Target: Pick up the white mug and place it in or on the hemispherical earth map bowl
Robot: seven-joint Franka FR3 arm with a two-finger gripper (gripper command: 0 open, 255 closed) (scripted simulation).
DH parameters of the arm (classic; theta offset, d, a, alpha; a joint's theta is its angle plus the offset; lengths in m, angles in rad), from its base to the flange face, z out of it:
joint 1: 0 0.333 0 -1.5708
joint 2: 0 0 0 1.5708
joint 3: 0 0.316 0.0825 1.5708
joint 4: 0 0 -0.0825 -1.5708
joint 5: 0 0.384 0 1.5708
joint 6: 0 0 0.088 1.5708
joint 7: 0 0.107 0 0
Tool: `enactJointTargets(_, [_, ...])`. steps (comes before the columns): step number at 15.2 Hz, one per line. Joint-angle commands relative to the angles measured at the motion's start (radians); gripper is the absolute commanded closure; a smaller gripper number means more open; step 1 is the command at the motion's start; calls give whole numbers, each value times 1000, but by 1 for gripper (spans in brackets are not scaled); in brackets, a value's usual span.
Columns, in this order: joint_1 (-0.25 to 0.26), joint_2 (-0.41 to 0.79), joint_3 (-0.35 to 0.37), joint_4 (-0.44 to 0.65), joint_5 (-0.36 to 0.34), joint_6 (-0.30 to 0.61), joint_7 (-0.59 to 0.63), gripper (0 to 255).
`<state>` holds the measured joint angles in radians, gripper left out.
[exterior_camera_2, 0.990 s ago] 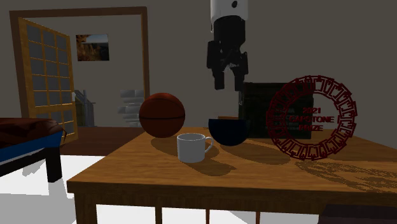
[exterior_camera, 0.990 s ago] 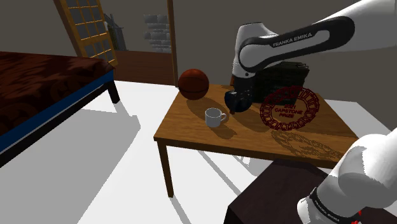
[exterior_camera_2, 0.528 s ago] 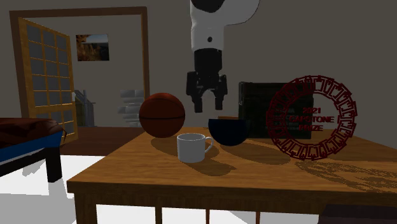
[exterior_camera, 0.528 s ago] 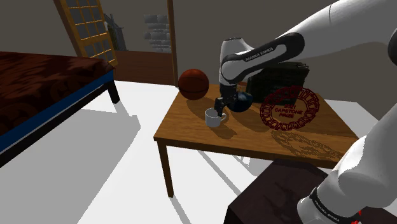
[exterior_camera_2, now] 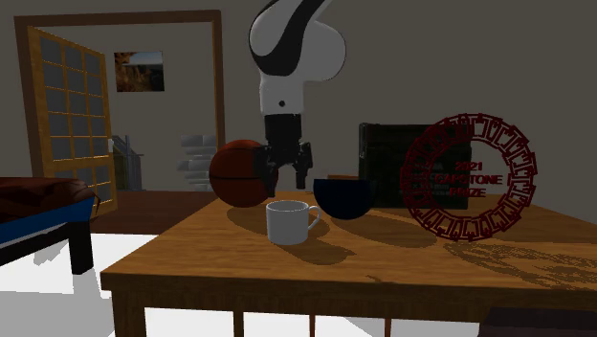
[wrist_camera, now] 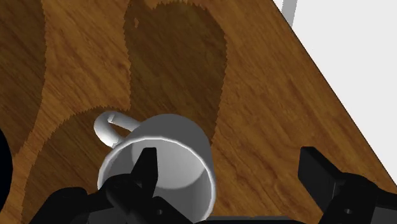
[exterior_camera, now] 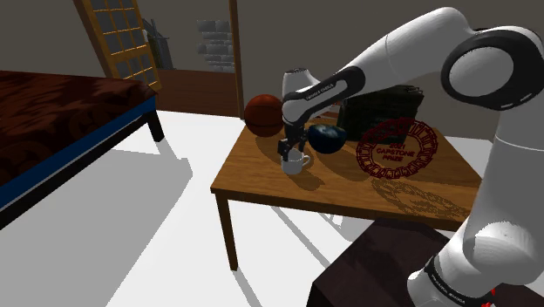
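Black claw [wrist_camera: 232,167] open: hovers off-centre over white handled mug [wrist_camera: 181,159]; may clip rim, toppling it toward dark hemispherical bowl [exterior_camera_2: 342,197] at 2 o'clock.

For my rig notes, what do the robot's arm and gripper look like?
The arm is made of rounded white shells with dark bands at the joints, and some bands carry small white lettering. The gripper is all black, with two blocky fingers.
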<state>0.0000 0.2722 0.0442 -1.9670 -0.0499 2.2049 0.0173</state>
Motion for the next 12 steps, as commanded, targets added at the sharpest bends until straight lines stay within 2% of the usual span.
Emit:
enactJointTargets(1, [5,79,-4,69,-15,14,15,0])
enactJointTargets(4, [12,196,-14,187,-33,19,29,0])
enactJointTargets(12, [11,258,-18,171,-38,97,32,0])
